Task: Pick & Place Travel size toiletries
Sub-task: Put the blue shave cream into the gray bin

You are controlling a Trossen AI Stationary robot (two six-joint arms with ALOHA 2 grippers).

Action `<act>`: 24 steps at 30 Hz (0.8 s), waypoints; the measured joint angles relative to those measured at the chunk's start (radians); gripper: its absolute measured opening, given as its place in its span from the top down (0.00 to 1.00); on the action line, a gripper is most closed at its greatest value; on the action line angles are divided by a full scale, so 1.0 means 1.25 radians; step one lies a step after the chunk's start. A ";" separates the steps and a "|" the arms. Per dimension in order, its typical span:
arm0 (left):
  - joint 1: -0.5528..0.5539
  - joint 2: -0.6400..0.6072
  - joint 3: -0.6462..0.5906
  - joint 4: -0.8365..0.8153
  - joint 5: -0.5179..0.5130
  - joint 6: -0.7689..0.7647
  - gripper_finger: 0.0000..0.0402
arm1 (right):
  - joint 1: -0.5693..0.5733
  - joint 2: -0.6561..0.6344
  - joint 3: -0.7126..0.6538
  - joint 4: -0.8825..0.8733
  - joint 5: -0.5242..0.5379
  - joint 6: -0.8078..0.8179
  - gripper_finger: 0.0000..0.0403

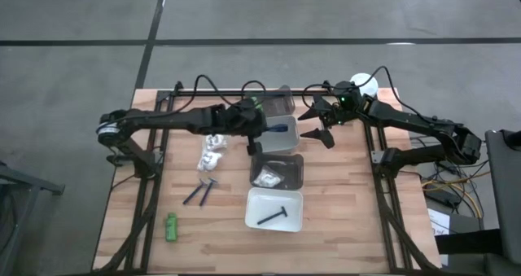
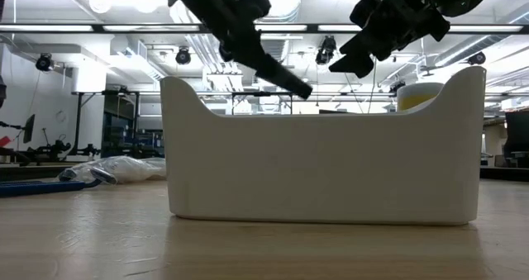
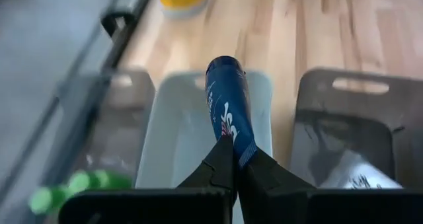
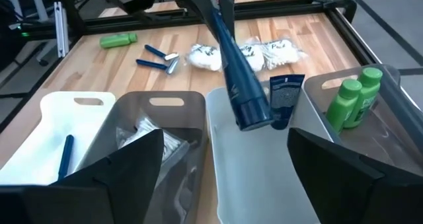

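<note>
Four trays stand in a row down the table [image 1: 342, 227]: far dark tray [image 1: 281, 102], light grey tray [image 4: 254, 184], dark tray [image 1: 278, 171], near white tray [image 1: 274, 209]. Two green bottles [image 4: 353, 100] stand in the far dark tray; one green bottle [image 1: 171, 226] lies alone at the table's near left. Three white packets [image 4: 244, 55] lie left of the trays, their print too small to read. Two razors [image 1: 201, 192] lie beside them; one razor [image 1: 273, 216] is in the white tray. Left gripper [image 3: 232, 159], fingers pinched on one dark blue tube [image 3: 229, 108] with unreadable white lettering, hangs over the light grey tray. Right gripper [image 4: 225, 171] waits beside it, fingers spread wide and holding nothing.
</note>
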 joint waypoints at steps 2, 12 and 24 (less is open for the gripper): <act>0.010 0.011 0.030 -0.064 0.007 -0.016 0.99 | 0.000 0.000 0.000 0.000 0.000 0.000 0.20; 0.020 0.177 0.278 -0.404 0.013 -0.009 0.99 | 0.000 0.000 0.000 -0.005 0.000 -0.004 0.17; 0.020 0.347 0.498 -0.701 -0.007 0.016 0.97 | 0.000 0.000 -0.001 -0.030 0.002 -0.024 0.20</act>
